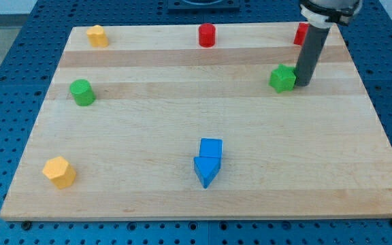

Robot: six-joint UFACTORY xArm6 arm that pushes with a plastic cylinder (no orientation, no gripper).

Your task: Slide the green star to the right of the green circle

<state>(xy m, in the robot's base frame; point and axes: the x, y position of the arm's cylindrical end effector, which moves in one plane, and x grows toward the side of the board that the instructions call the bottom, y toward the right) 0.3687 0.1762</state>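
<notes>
The green star (282,78) lies on the wooden board (148,129) at the view's upper right. The green circle (82,92) stands far off at the view's left. My tip (303,84) rests at the star's right side, touching or almost touching it. The dark rod rises from there toward the view's top right.
A red cylinder (207,35) stands at the top middle. A red block (301,34) sits partly behind the rod. A yellow block (97,35) is at the top left, a yellow hexagon (59,171) at the bottom left. A blue cube (211,148) and a blue triangle (205,170) touch at the bottom middle.
</notes>
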